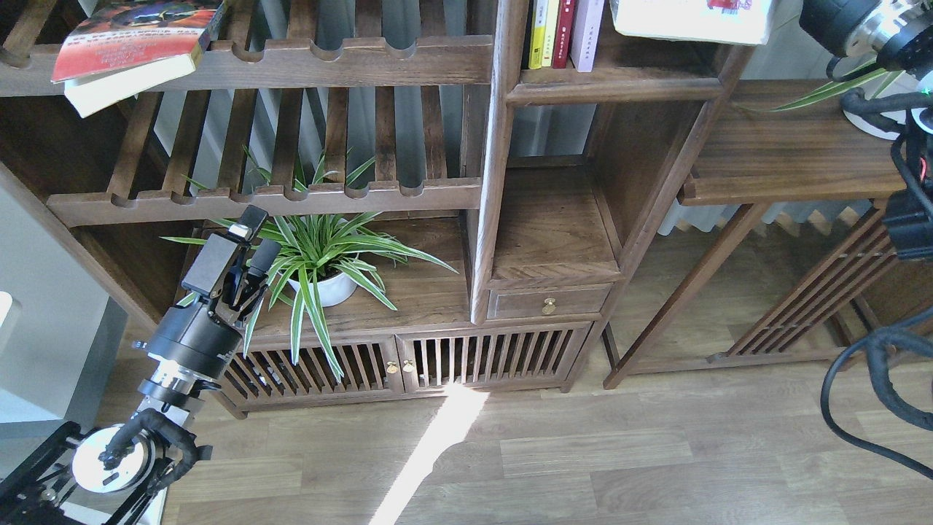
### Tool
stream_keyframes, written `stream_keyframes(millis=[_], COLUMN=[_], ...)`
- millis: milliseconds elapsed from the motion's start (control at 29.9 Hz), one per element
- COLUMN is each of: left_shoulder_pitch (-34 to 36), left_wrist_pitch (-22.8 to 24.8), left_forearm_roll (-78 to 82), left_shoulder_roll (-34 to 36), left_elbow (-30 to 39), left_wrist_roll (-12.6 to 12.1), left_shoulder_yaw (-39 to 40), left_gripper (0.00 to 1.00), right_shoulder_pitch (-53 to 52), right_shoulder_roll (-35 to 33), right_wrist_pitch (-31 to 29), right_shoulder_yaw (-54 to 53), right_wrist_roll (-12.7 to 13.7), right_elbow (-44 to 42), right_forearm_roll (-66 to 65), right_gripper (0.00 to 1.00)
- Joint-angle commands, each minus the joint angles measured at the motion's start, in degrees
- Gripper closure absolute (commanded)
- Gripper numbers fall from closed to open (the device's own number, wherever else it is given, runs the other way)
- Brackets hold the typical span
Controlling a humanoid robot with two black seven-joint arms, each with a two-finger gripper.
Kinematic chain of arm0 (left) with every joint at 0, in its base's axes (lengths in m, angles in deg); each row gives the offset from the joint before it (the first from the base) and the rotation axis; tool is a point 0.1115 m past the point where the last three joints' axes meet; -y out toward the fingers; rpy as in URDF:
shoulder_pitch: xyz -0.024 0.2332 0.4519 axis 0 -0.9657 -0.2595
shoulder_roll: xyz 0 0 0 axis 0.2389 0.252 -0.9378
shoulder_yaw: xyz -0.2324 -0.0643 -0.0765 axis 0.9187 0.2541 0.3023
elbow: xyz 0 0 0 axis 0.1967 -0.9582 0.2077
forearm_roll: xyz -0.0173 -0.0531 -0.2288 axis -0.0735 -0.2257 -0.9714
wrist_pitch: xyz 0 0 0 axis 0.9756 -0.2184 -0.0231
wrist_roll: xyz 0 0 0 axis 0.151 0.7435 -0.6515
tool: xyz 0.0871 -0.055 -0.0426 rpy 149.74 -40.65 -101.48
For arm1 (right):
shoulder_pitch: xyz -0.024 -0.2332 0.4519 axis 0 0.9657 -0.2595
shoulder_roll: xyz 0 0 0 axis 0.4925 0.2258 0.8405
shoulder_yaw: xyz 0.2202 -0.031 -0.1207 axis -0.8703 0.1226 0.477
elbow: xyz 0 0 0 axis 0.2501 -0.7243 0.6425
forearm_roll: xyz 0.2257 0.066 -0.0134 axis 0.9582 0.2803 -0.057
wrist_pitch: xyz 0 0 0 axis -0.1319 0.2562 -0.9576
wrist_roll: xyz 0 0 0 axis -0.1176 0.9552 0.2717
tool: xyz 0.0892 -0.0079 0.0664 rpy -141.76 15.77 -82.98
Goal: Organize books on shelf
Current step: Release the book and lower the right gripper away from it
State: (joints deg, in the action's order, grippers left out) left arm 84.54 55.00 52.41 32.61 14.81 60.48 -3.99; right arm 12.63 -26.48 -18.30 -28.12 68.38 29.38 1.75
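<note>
White book (685,18) red logo unreadable, right gripper hidden, left gripper (251,240) fingers apart

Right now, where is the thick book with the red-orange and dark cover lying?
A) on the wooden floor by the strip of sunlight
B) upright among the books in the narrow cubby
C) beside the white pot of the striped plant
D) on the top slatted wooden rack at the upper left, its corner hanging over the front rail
D: the thick red-orange book lies flat on the top slatted rack, its pale page edge jutting past the scalloped front rail.
</note>
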Motion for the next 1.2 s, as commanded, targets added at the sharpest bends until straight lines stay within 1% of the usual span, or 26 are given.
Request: stream_keyframes(millis=[0, 334, 568, 702, 836, 902, 1036, 1103, 1170], left_shoulder_pitch=[-0.02, -0.02, -0.11, -0.11, -0.54, -0.63, -0.63, -0.63, -0.72], left_wrist_pitch=[0.0, 0.0, 0.0, 0.0, 0.0, 0.0, 0.0, 0.0, 0.0], left_forearm_roll=[0.0, 0.09, 0.44, 0.44, 0.44, 0.44, 0.44, 0.44, 0.44], left_shoulder_roll=[-0.09, 0.09, -0.09, -0.09, -0.09, -0.09, -0.09, -0.09, 0.0], left_elbow=[0.0, 0.0, 0.0, 0.0, 0.0, 0.0, 0.0, 0.0, 0.0], left_wrist_roll=[-0.05, -0.05, -0.05, -0.05, -0.05, -0.05, -0.05, -0.05, -0.05], left_shoulder_yaw=[-0.08, -0.17, -0.26, -0.26, -0.26, -0.26, -0.26, -0.26, -0.17], left_gripper=[0.06, 0.06, 0.06, 0.06, 0.06, 0.06, 0.06, 0.06, 0.06], right_shoulder_pitch=[-1.35, -1.79, -3.81, -4.95, -4.95, -5.22, -5.83, -5.83, -5.83], right_shoulder_roll=[0.16, 1.74, 3.06, 3.59, 3.67, 3.94, 7.09, 7.8, 8.24], right_wrist_pitch=[0.35, 2.1, 8.24, 12.03, 13.53, 14.58, 18.79, 19.51, 19.59], right_shoulder_yaw=[0.87, 1.49, 3.86, 5.96, 6.76, 6.93, 8.52, 8.78, 8.87], right_wrist_roll=[-0.69, -1.31, -1.57, -2.54, -4.12, -5.61, -9.91, -11.24, -11.68], right_elbow=[-0.86, -1.12, -1.12, -1.12, -1.65, -2.0, -2.35, -2.35, -2.35], right_forearm_roll=[-1.73, -5.07, -7.26, -7.88, -8.14, -8.93, -12.27, -12.89, -13.07], right_gripper=[1.0, 1.0, 1.0, 1.0, 1.0, 1.0, 1.0, 1.0, 1.0])
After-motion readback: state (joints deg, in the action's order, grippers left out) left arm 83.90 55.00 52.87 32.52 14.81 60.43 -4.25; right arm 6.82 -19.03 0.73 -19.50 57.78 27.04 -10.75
